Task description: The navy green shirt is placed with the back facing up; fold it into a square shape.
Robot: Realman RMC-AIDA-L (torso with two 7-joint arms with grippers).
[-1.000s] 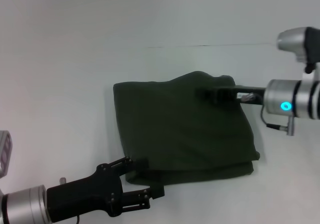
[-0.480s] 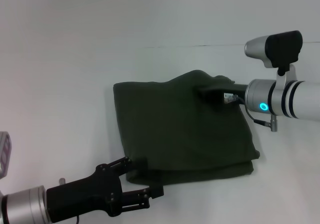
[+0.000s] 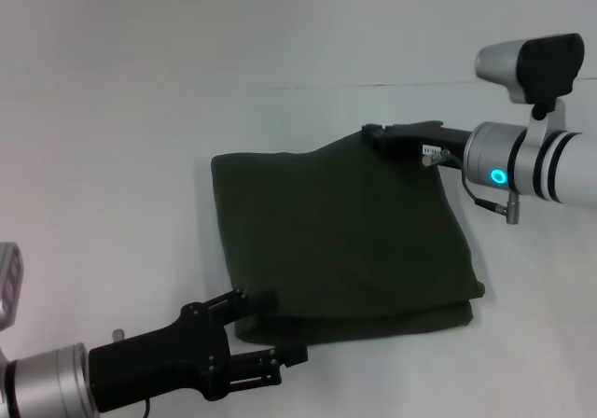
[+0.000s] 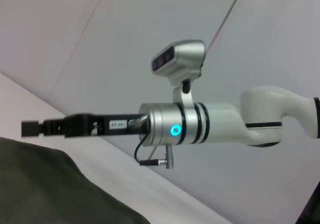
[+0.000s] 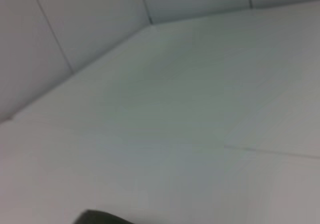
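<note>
The navy green shirt [image 3: 340, 236] lies folded on the desk [image 3: 140, 110]; soft, floppy, prob. best gripped at edges. Left hand [image 3: 270, 329] is seen apart at near edge, nothing gripped. Right hand [image 3: 373, 134] at far edge: state cannot be told.

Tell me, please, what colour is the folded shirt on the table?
The navy green shirt is plain dark olive green, clearest in the head view.

White tabletop [image 3: 140, 110], thin seam across far side; pale panelled wall [image 5: 75, 19].
</note>
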